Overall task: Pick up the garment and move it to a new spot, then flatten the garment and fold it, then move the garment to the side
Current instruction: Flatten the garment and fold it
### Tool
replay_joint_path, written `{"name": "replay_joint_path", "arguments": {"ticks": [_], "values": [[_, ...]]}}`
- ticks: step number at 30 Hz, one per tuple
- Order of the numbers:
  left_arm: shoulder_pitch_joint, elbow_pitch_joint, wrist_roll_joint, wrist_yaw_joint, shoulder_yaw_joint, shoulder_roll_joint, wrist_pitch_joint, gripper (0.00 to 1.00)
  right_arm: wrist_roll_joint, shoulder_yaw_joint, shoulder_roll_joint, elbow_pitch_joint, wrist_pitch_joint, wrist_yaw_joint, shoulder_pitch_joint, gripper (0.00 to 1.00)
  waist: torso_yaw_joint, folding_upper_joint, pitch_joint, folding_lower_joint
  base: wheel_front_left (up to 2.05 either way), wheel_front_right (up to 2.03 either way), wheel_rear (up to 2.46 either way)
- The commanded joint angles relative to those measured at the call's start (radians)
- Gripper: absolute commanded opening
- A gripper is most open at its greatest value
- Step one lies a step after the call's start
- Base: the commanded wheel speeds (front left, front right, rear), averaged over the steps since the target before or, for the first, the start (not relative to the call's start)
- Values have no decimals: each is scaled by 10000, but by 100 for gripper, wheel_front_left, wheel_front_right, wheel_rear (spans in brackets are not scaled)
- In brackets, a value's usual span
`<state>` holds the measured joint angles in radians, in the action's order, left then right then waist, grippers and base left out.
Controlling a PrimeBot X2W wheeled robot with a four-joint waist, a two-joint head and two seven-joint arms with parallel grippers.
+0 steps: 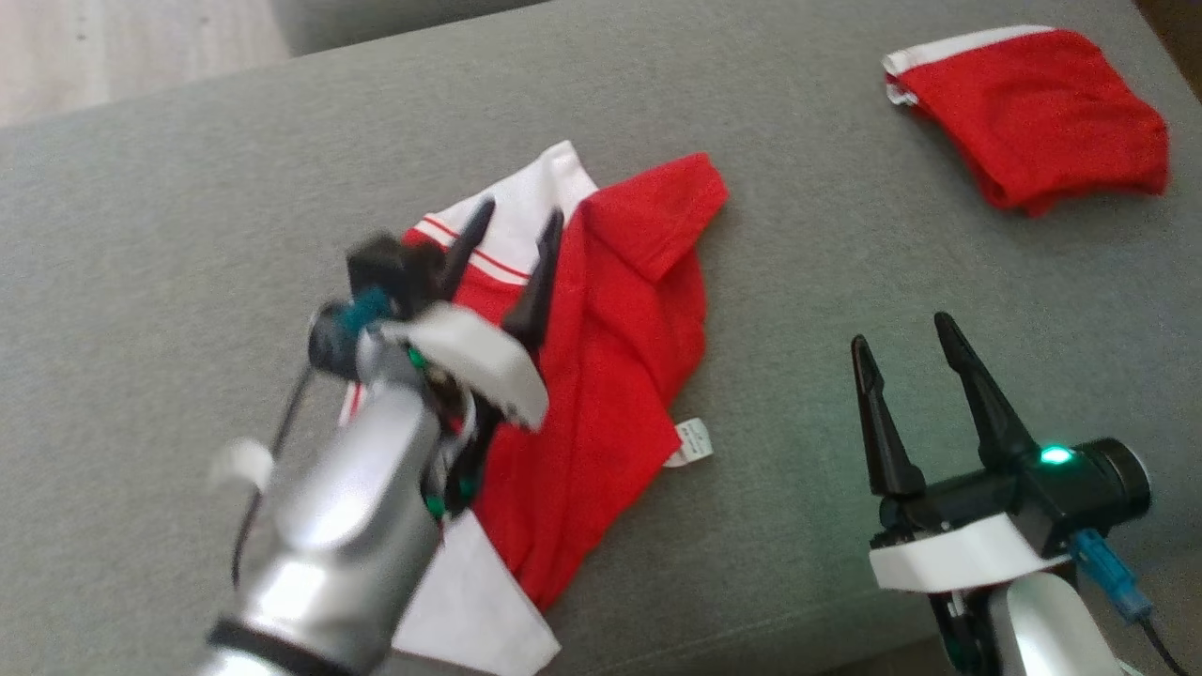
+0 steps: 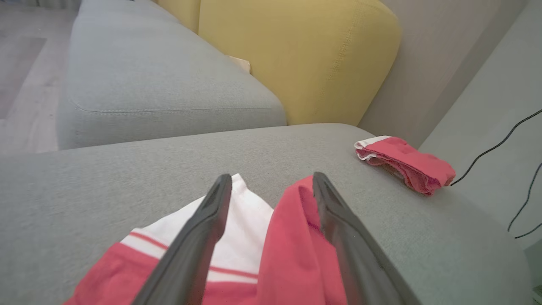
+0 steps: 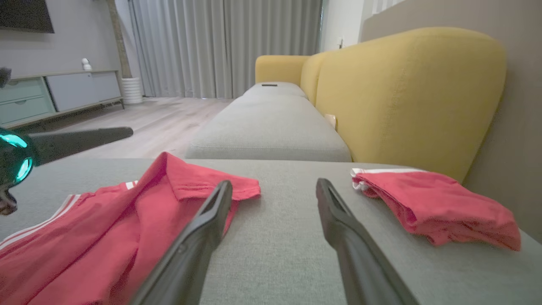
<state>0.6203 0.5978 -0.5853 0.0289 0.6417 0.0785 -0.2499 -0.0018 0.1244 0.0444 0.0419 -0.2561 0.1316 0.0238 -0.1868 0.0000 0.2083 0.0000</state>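
Red with white striped trim, the crumpled knit garment (image 1: 601, 376) lay on the grey fabric sofa seat (image 1: 188, 188) under the left gripper (image 1: 515, 235), its fingers spread, likely poised to flatten it, while the right gripper (image 1: 901, 333) hovered alongside, also parted.

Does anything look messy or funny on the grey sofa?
Yes. The red and white garment in the middle of the grey cushion lies rumpled and twisted, not flat, with its white label sticking out at one edge. The other red garment at the far right corner sits folded in a tidy bundle.
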Motion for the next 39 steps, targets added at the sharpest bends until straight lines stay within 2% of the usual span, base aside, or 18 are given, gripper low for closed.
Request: {"name": "replay_joint_path", "arguments": {"ticks": [1,4,11,16,21,37,38,39], "values": [[-501,-745,557,57,-533,48,-117,100,-47,192,58,-328,-57,-9,-88,100,377,0,-207,0,0,0,0],[-1556,-1156,1193,-8,-635,105,-117,100,-33,126,58,-334,-57,-9,-208,100,787,0,-353,0,0,0,0],[-2996,-1092,2166,42,-336,1019,-113,100,-1,185,58,-289,-57,-9,-260,100,1402,0,-661,0,0,0,0],[-3267,-1197,2411,-98,-22,1519,193,100,14,181,58,-260,-57,-9,-282,100,1498,0,-783,0,0,0,0],[-3402,-1525,2547,-536,382,1916,519,100,32,202,58,-243,-57,-9,-363,100,1480,0,-837,0,0,0,0],[-3398,-2159,3084,-526,1050,2469,1196,100,24,141,58,-319,-57,-9,-312,100,1230,0,-587,0,0,0,0],[-3403,-2188,3091,-503,1058,2493,1227,86,27,139,58,-321,-57,-9,-310,100,1228,0,-583,0,0,0,0],[-3413,-2216,3097,-467,1060,2523,1261,80,32,129,58,-320,-57,-9,-305,100,1228,0,-579,0,0,0,0]]}}
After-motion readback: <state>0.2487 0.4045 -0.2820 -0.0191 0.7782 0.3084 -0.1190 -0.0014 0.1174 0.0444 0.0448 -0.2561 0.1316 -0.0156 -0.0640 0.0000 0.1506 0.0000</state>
